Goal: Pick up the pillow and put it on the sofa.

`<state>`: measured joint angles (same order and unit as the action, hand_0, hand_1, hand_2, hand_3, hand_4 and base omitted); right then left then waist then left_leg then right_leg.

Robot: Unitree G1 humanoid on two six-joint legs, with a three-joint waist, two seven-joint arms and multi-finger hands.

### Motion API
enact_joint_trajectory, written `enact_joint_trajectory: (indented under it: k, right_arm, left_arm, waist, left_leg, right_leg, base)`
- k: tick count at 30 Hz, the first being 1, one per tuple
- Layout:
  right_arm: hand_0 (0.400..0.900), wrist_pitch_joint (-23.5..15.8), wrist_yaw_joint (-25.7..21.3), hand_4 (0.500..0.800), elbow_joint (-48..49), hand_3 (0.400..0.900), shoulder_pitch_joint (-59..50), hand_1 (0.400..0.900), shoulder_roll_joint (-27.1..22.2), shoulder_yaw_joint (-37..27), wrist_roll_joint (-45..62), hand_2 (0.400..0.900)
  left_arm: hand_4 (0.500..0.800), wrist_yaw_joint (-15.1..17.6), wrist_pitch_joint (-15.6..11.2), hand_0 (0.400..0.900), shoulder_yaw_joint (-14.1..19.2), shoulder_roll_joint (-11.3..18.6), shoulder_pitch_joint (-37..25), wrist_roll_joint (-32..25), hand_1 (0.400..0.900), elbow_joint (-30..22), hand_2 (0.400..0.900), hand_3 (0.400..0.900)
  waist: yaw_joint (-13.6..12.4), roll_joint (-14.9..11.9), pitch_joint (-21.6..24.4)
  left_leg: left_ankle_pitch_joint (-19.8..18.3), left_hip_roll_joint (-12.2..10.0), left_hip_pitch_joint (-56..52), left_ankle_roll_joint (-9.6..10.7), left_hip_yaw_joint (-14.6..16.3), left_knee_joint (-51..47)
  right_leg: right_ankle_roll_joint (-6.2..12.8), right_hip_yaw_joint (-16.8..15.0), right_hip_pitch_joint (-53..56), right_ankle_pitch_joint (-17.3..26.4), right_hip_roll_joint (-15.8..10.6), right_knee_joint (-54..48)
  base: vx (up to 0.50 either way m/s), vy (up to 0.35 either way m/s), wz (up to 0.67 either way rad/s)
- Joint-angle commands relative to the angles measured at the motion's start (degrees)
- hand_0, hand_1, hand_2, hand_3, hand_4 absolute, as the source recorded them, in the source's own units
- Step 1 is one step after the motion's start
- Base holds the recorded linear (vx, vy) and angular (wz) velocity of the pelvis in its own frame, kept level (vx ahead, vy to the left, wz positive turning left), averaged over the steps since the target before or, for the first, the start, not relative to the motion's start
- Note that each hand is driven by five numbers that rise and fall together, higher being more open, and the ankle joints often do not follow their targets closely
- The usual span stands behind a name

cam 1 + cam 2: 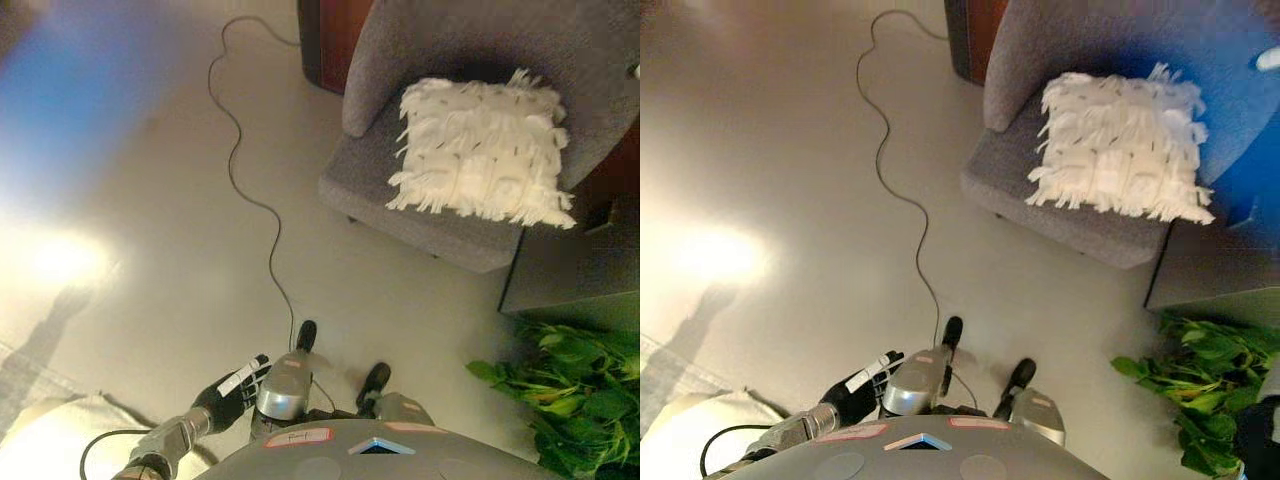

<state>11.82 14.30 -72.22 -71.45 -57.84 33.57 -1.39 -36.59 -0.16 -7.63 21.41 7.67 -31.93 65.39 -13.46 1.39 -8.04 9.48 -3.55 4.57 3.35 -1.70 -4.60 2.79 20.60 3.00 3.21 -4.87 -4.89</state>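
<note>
Well, my left hand (232,391) hung low by my side with its fingers (244,376) loose and straight, and it held nothing. I could not see my right hand at all. The white fluffy pillow (483,150) was far ahead of my fingers and off to the right, lying on the seat of the grey sofa (420,205) and leaning on its back. Green plant leaves (568,385) sat on the floor, well to the right of my fingers.

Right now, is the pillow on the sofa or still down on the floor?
On the sofa: the white fringed pillow lies on the grey seat, leaning against the backrest. No hand touches it.
</note>
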Motion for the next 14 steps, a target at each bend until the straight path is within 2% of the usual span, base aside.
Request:
enact_joint_trajectory:
  k: [1, 4, 7, 10, 14]
  right_arm:
    - [0.9, -5.54, -0.92, 0.8, 4.85, 0.9, 5.2, 0.9, -1.88, 0.23, 1.73, 0.9]
    - [0.9, -6.74, -2.26, 0.8, 8.27, 0.9, 16.39, 0.9, 1.62, -7.26, 2.01, 0.9]
    - [0.9, -7.68, -3.89, 0.8, 10.7, 0.9, 29.44, 0.9, 7.72, -14.01, 1.85, 0.9]
    - [0.9, -8.02, -4.85, 0.8, 10.66, 0.9, 35.88, 0.9, 12.04, -17.07, 0.76, 0.9]
    - [0.9, -8.01, -4.18, 0.8, 9.14, 0.9, 41.73, 0.9, 17.66, -17.43, -0.39, 0.9]
  left_arm:
    - [0.8, 0.97, -2.28, 0.9, -1.78, 1.31, -0.3, 3.21, 0.9, 2.82, 0.9, 0.9]
    - [0.8, 2.73, -2.55, 0.9, -1.13, 0.4, -1.46, 3.57, 0.9, 3.56, 0.9, 0.9]
    - [0.8, 4.52, -2.31, 0.9, -1.0, -0.91, -3.09, 4.32, 0.9, 4.28, 0.9, 0.9]
    - [0.8, 5.57, -2.57, 0.9, -1.19, -1.92, -4.29, 5.08, 0.9, 5.07, 0.9, 0.9]
    - [0.8, 7.22, 0.95, 0.9, -0.92, -1.55, -7.26, 5.5, 0.9, 5.91, 0.9, 0.9]
  waist:
    - [1.84, -2.43, 3.66]
    - [3.52, -2.74, 4.02]
    - [5.42, -2.96, 4.41]
    - [6.28, -3.31, 4.6]
    - [7.8, -3.3, 4.98]
  left_leg:
    - [-9.25, 0.59, -5.26, 1.71, 4.25, -0.4]
    - [-10.1, 0.32, -6.74, 1.4, 5.77, -0.4]
    - [-10.74, 0.24, -8.04, 1.04, 6.81, -0.4]
    - [-11.25, 0.22, -8.81, 0.72, 7.42, -0.4]
    - [-11.84, 0.51, -10.1, 0.26, 7.98, -0.4]
  right_leg:
    - [3.45, -1.08, 1.21, -3.32, -2.4, 0.03]
    - [3.6, -1.71, 1.93, -3.31, -2.4, 0.19]
    - [3.76, -2.83, 2.72, -3.25, -2.25, 0.37]
    - [3.83, -3.44, 3.04, -3.14, -2.29, 0.52]
    - [4.1, -4.65, 3.48, -2.75, -2.26, 0.73]
  base:
    - [-0.01, 0.004, -0.2]
    - [-0.03, 0.007, -0.21]
    - [-0.04, 0.015, -0.11]
    - [-0.06, 0.019, -0.07]
    - [-0.05, 0.038, -0.12]
